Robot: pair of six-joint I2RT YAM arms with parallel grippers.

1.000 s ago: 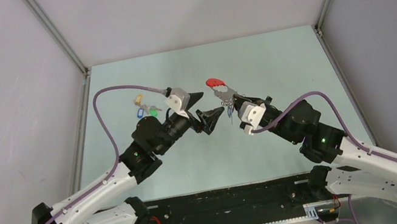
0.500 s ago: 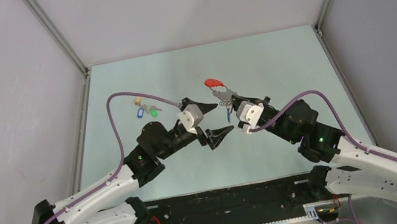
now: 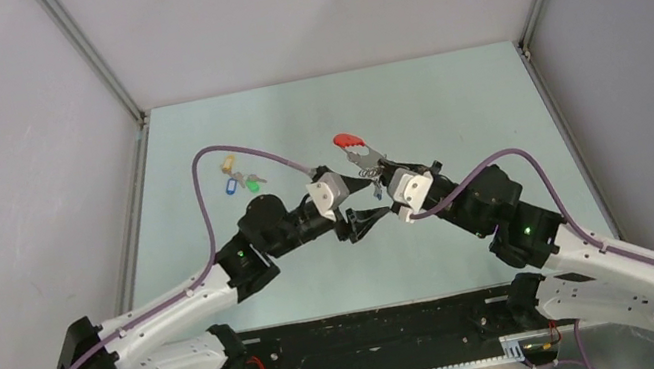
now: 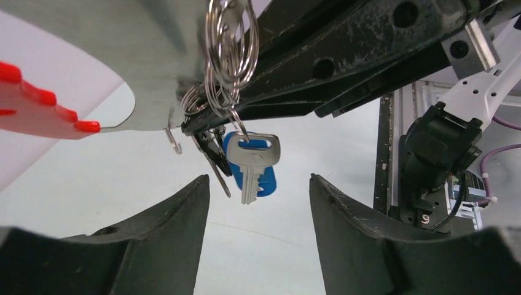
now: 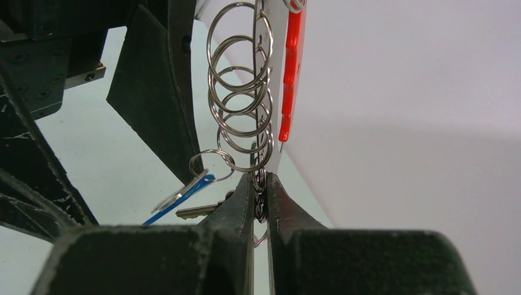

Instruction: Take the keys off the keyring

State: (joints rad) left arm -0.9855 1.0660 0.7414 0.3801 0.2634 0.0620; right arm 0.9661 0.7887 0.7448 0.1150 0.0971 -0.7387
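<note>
1. Left claw point(image 3: 361, 201): released. Its two fingers point(image 4: 166, 239) stand spread apart just beside the keyring point(image 3: 363, 156), on the keyring's near-left side. In the left wrist view, the fingers flank the space below the hanging keys point(image 4: 249, 166) without touching them.

2. Right claw point(image 5: 260, 190): clenched on the keyring. In the right wrist view, both fingertips pinch the lowest of several linked silvery rings, and the rest of the rings rise above the pinch point. This claw meets the keyring from the keyring's near-right side.

3. Keyring: held in the air above the counter point(image 3: 451, 102), apart from its surface, roughly over the counter's middle.

4. Keys: suspended directly under the keyring. A silvery key lies against a blue tag point(image 4: 265, 178), with darker keys just to its left.

5. Red handle point(image 3: 348, 139): projects from the far side of the keyring, beyond the right claw.

6. Second cluster point(image 3: 238, 179), with tan, blue and green tags: lies on the counter well apart from the keyring, to the keyring's left.
</note>
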